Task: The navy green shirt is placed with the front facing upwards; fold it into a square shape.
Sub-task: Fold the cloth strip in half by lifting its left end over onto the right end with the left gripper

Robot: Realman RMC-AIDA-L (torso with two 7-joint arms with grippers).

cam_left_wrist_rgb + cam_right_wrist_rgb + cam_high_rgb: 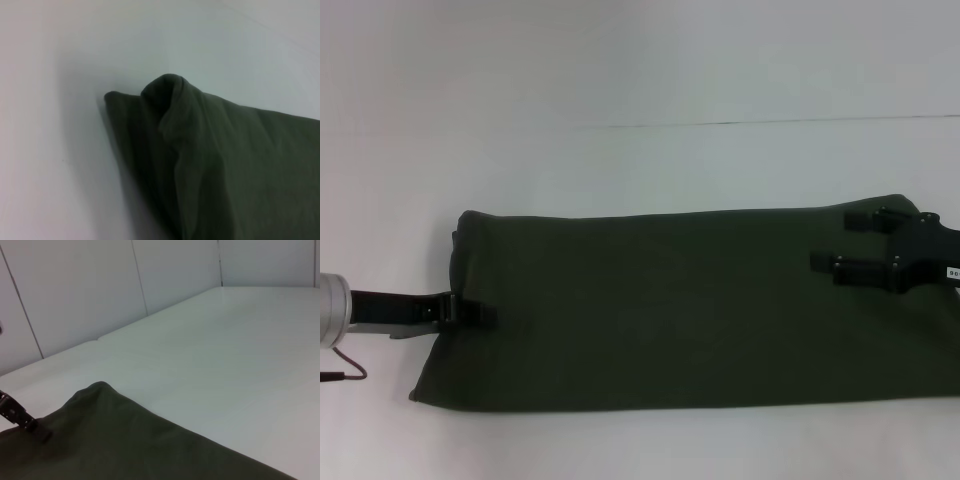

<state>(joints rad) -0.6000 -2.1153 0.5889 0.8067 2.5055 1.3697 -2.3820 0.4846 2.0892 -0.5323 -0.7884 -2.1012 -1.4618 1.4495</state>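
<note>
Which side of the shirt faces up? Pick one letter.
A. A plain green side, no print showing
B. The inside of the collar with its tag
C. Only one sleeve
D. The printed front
A: in the head view the shirt lies as a long folded band of plain dark green, with the left gripper at one end and the right gripper at the other.

Head view: the camera is looking forward and down from above the table (620, 80), taking in the whole shirt (670, 310). Left wrist view: the camera is sitting close to the shirt (225, 160), facing one bunched corner. Right wrist view: the camera is skimming low over the shirt (115, 440), facing the wall panels (100, 290). All three are sharing shirt and table.
</note>
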